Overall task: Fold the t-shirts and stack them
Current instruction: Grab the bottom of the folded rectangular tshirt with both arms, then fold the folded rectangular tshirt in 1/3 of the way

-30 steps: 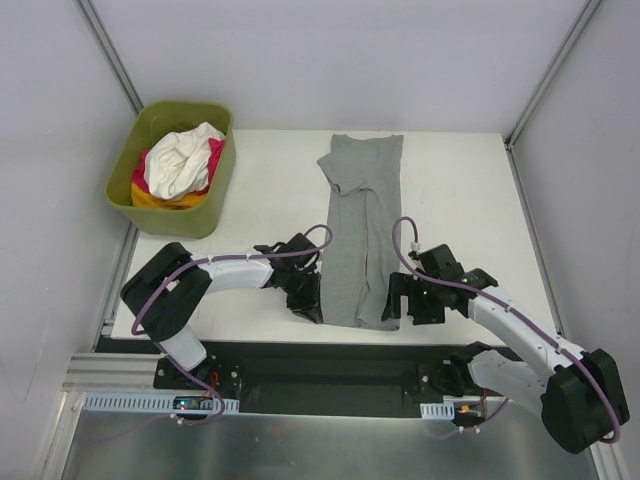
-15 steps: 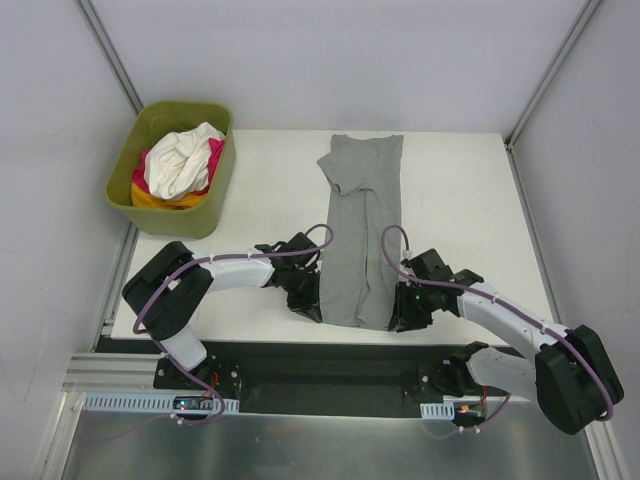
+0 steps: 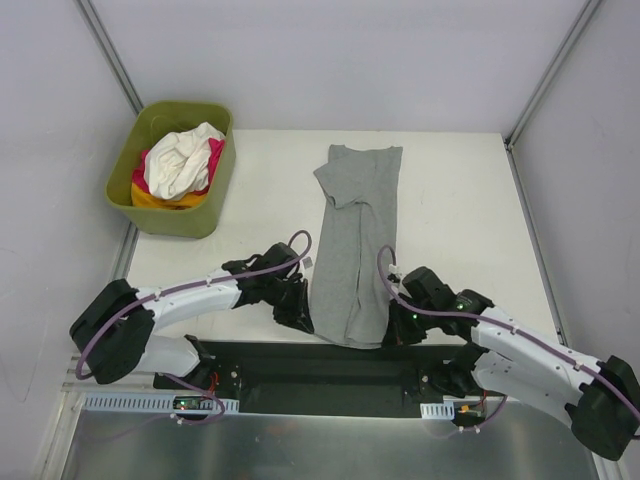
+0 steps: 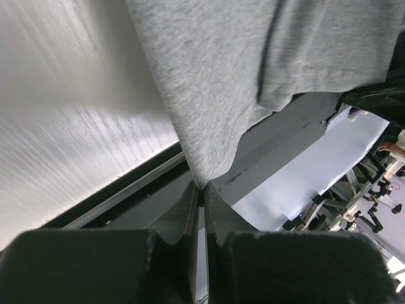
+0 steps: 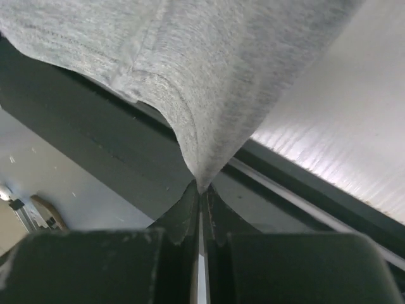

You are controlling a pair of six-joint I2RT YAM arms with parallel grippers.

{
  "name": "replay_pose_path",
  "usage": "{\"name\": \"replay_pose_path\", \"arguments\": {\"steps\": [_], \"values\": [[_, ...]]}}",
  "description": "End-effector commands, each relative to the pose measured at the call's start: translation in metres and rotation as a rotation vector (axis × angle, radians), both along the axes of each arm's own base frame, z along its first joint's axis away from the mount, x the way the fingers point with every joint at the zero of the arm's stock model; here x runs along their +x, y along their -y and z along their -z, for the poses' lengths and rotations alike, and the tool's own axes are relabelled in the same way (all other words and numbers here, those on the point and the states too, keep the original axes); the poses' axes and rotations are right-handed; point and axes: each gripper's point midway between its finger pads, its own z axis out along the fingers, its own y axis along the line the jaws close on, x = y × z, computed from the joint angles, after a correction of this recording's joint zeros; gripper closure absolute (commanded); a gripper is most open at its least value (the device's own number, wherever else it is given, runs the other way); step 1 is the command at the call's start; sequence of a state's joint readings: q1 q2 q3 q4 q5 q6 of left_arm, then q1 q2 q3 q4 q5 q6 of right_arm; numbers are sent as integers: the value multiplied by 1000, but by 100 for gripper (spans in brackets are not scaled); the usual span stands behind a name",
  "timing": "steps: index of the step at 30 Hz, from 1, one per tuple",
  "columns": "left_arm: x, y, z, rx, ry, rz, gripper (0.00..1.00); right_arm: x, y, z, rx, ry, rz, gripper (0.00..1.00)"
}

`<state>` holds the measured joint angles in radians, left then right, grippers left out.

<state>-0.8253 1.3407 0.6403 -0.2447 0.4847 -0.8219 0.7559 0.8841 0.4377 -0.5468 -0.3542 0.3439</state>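
Observation:
A heather grey t-shirt (image 3: 352, 235), folded lengthwise into a long strip, lies down the middle of the white table, its hem reaching over the near edge. My left gripper (image 3: 303, 318) is shut on the hem's left corner; in the left wrist view the grey cloth (image 4: 209, 95) runs to a point between the closed fingers (image 4: 202, 188). My right gripper (image 3: 392, 332) is shut on the hem's right corner, and its wrist view shows the cloth (image 5: 221, 76) pinched at the fingertips (image 5: 200, 189). White, pink and orange t-shirts (image 3: 183, 160) are heaped in the tub.
An olive-green plastic tub (image 3: 130, 165) stands at the table's back left corner. A dark rail (image 3: 330, 365) runs along the table's near edge below the grippers. Grey walls close in the back and sides.
My right gripper closed on the hem's right corner. Both grippers then pulled toward the near edge, dragging the grey t-shirt with them so its hem now overhangs.

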Motion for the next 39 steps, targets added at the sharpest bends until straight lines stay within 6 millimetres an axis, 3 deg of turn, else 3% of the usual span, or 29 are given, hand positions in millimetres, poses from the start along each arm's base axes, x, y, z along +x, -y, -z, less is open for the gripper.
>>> {"name": "replay_pose_path", "arguments": {"steps": [1,2,4,5,12,13,15,16,21,22,24,25,26,27,29,33,34,36,37,39], "values": [[-1,1,-21,-24,29,0,100,12,-5,-27,9,103,18,99],[4,0,-23,-9,51,-6,100,22,-7,-39,14,151,22,99],[19,4,-34,-2,113,-9,100,39,-2,-44,-49,225,21,99],[24,6,-35,6,128,-8,100,50,-6,-59,-45,271,26,99],[86,11,-62,15,279,-68,100,102,1,-74,-145,404,71,99],[98,16,-73,2,315,-74,100,115,5,-76,-173,433,103,99],[117,16,-74,20,344,-87,100,132,7,-84,-183,471,144,99],[129,20,-86,-1,364,-99,100,141,6,-92,-170,490,162,99],[181,21,-85,32,403,-135,100,172,10,-95,-209,496,179,99],[192,26,-97,7,426,-134,100,180,15,-95,-214,491,202,99],[204,31,-94,-1,419,-118,100,198,12,-103,-200,509,217,99],[216,35,-104,-21,440,-122,100,208,16,-106,-200,522,232,99],[222,37,-99,-12,435,-124,100,219,14,-118,-182,549,241,99],[232,40,-109,-27,461,-125,100,228,11,-115,-184,542,238,99],[246,40,-103,-16,457,-139,100,245,9,-126,-162,553,240,99],[275,36,-106,-4,483,-179,100,271,8,-120,-168,519,231,99],[281,35,-97,16,479,-184,100,277,14,-109,-180,483,251,99],[297,34,-100,18,502,-197,100,292,19,-107,-168,480,288,99],[302,35,-90,29,488,-194,100,298,20,-101,-176,472,296,99],[315,37,-93,23,501,-199,100,312,25,-99,-192,479,320,99]]}}
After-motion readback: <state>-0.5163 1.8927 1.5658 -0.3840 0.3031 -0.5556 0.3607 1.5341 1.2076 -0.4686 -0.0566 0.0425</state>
